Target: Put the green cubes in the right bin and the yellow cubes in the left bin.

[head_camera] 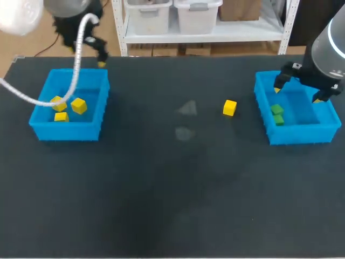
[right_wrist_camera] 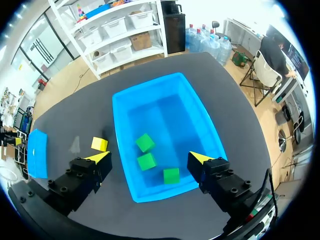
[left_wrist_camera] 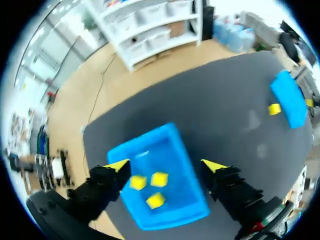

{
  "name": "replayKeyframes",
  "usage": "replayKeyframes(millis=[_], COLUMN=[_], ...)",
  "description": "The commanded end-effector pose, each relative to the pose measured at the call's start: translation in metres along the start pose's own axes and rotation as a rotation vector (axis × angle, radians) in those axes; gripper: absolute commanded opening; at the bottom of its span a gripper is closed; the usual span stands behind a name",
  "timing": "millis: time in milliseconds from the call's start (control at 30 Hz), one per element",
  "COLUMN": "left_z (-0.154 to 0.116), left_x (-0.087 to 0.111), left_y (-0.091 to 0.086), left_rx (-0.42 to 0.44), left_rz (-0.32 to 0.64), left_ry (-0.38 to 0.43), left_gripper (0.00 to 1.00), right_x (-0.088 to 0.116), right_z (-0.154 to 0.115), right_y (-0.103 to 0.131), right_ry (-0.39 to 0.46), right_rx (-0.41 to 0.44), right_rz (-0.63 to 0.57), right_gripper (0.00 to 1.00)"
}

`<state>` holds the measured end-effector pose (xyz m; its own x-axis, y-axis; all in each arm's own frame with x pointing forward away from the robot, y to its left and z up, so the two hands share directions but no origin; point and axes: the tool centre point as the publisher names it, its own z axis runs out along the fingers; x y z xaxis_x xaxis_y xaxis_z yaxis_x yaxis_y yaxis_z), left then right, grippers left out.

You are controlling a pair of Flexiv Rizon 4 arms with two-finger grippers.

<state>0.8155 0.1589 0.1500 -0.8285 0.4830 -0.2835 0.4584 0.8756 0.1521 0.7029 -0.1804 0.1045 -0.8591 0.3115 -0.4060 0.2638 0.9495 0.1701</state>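
Dark table (head_camera: pixel 161 189): left bin (head_camera: pixel 40 129) holds three yellow cubes (head_camera: pixel 78 106), right bin (head_camera: pixel 302 137) three green cubes (right_wrist_camera: pixel 145 142); loose yellow cube (head_camera: pixel 229 108) lies beside right bin. Both wide, empty: left gripper (left_wrist_camera: pixel 165 164) above left bin, right gripper (right_wrist_camera: pixel 149 157) above right.

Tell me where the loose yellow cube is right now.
In the head view the yellow cube sits on the table right of centre, just left of the right bin and outside it.

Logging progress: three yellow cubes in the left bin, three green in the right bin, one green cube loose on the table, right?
No. The loose cube on the table is yellow, not green, as the head view shows. The rest holds.
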Motion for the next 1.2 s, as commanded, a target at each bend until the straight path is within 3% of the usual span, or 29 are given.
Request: replayKeyframes(millis=[33,167,300,500,633,933,1200], left_z=[-0.003,0.014,0.038,0.073,0.086,0.094,0.092], left_x=[-0.021,-0.042,-0.056,-0.061,-0.069,-0.090,-0.089], left_y=[-0.063,-0.131,-0.191,-0.251,-0.276,-0.309,-0.326], left_rx=[0.041,0.134,0.165,0.180,0.206,0.270,0.313], left_rz=[0.066,0.100,0.097,0.081,0.040,-0.064,-0.037], left_ry=[-0.153,-0.142,-0.092,-0.006,0.049,0.111,0.113], left_gripper=[1.00,1.00,1.00,1.00,1.00,1.00,1.00], right_x=[0.002,0.002,0.002,0.002,0.002,0.002,0.002], right_z=[0.000,0.000,0.000,0.000,0.000,0.000,0.000], right_y=[-0.001,-0.001,-0.001,-0.001,-0.001,-0.001,-0.001], right_ry=[-0.008,-0.008,-0.008,-0.008,-0.008,-0.008,-0.008], right_rx=[-0.001,-0.001,-0.001,-0.001,-0.001,-0.001,-0.001], right_rz=[0.002,0.002,0.002,0.002,0.002,0.002,0.002], right_gripper=[1.00,1.00,1.00,1.00,1.00,1.00,1.00])
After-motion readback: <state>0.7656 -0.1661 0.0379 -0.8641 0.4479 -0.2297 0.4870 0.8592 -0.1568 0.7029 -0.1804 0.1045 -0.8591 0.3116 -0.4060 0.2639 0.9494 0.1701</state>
